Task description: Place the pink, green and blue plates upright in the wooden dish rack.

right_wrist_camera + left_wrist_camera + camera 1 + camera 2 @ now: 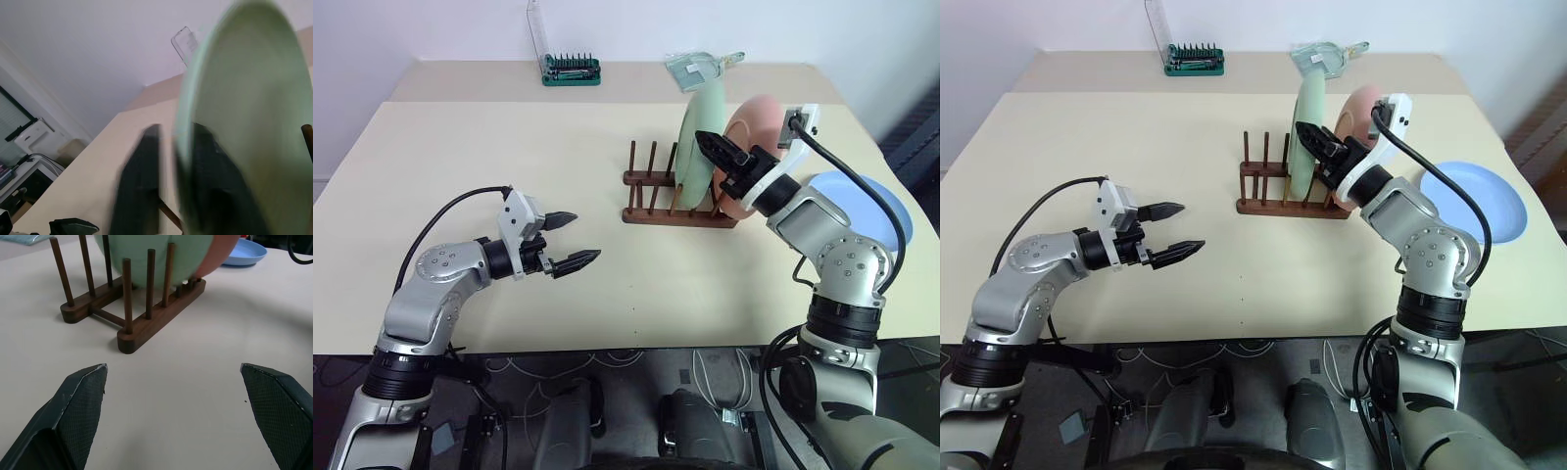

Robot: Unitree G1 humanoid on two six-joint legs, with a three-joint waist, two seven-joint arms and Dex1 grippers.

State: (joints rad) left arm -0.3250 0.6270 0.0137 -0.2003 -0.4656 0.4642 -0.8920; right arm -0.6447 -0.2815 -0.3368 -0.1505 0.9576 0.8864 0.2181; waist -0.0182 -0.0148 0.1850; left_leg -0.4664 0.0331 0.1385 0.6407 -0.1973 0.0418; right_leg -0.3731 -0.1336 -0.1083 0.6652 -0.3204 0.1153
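Green plate [697, 147]: upright in wooden dish rack [677, 210], rim between parted fingers of right gripper [715, 149]; grip uncertain. Pink plate [759, 122]: racked to the right of the green one. Blue plate [1474, 201]: flat, beside right arm, nearer it. Left gripper [570, 240]: fingers spread, empty.

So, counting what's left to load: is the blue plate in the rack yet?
No, the blue plate lies flat on the table, beside the wooden dish rack.
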